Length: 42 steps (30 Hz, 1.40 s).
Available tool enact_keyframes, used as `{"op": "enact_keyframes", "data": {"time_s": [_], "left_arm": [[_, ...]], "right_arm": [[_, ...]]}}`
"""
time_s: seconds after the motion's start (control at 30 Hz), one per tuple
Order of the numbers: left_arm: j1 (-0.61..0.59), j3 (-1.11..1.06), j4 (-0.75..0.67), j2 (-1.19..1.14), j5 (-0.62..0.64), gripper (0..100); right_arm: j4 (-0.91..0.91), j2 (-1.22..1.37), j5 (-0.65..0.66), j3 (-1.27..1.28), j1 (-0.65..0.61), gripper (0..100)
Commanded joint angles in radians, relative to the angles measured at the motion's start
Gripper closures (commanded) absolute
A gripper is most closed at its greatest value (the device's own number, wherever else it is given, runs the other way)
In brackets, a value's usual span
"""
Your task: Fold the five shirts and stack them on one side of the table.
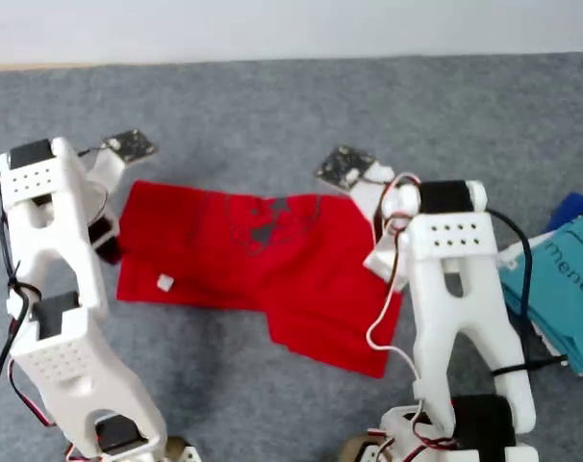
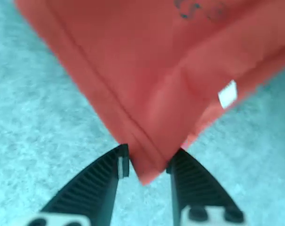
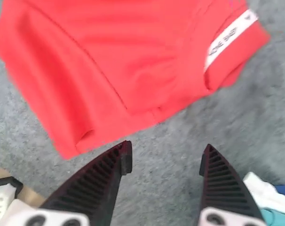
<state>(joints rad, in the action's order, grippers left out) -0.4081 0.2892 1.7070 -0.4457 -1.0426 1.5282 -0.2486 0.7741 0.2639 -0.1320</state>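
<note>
1. The grey bench (image 1: 272, 106) carries everything.
2. The red shirt (image 1: 234, 260) lies partly folded at the centre of the high view. We judge it light, soft and limp, so it is best pinched at a corner or hem, where the doubled seam gives some grip.
3. A teal pile (image 1: 570, 279), probably finished shirts, sits at the right edge.
4. The left gripper (image 2: 149, 160), at the shirt's left edge, has its jaws apart astride a corner.
5. The right gripper (image 3: 166, 157) is part open over bare bench, just off the shirt's edge.
</note>
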Motion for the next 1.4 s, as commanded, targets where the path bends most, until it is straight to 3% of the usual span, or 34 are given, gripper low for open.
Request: {"op": "enact_keyframes", "data": {"time_s": [0.0, 0.17, 0.33, 0.53, 1.03, 1.37], "left_arm": [[-0.046, 0.081, 0.049, 0.032, -0.034, 85], [-0.063, 0.096, 0.048, 0.126, -0.029, 82], [-0.054, 0.094, 0.048, 0.198, 0.002, 81], [-0.057, 0.07, 0.048, 0.221, 0.002, 81], [-0.049, -0.114, 0.046, 0.201, -0.057, 77], [0.117, -0.236, 0.046, 0.133, 0.0, 77]], "right_arm": [[-0.042, -0.002, -0.008, -0.066, 0.001, 75.7], [-0.142, 0.019, -0.012, -0.064, -0.001, 75.7], [-0.232, 0.131, -0.126, -0.087, -0.001, 75.7], [-0.223, 0.251, -0.209, -0.206, -0.005, 75.7], [-0.153, 0.312, -0.207, -0.305, -0.004, 75.7], [-0.154, 0.312, -0.209, -0.305, -0.004, 75.7]]}}
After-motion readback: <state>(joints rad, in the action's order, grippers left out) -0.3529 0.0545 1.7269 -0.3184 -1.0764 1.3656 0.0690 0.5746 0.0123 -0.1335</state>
